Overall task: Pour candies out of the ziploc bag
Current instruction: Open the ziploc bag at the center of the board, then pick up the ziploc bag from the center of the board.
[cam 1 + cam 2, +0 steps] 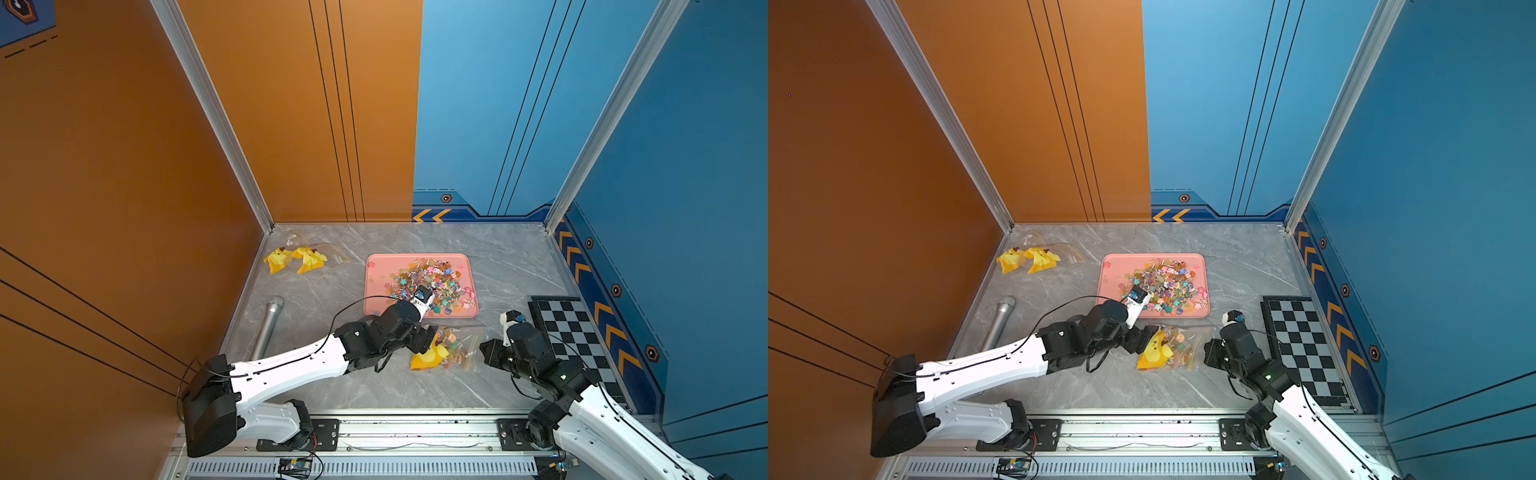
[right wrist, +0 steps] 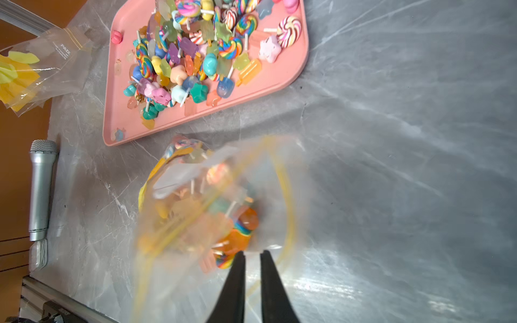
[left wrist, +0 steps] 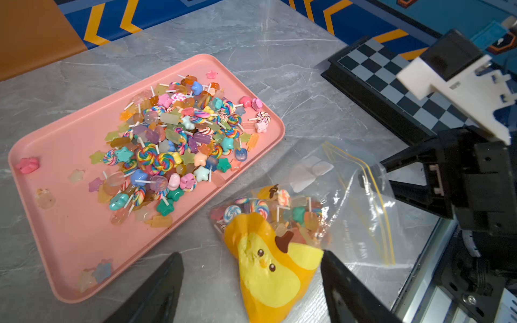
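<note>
The ziploc bag lies on the marble table just in front of the pink tray. It is clear with a yellow duck-print bottom and holds some candies. Most candies are heaped in the tray. My left gripper is wide open, and its empty jaws are well above the bag's yellow corner. My right gripper is at the bag's mouth edge, its jaws a narrow gap apart. The bag looks blurred there.
A grey microphone lies at the left. Two empty bags with yellow prints sit at the back left corner. A black chessboard lies along the right wall. Walls close three sides.
</note>
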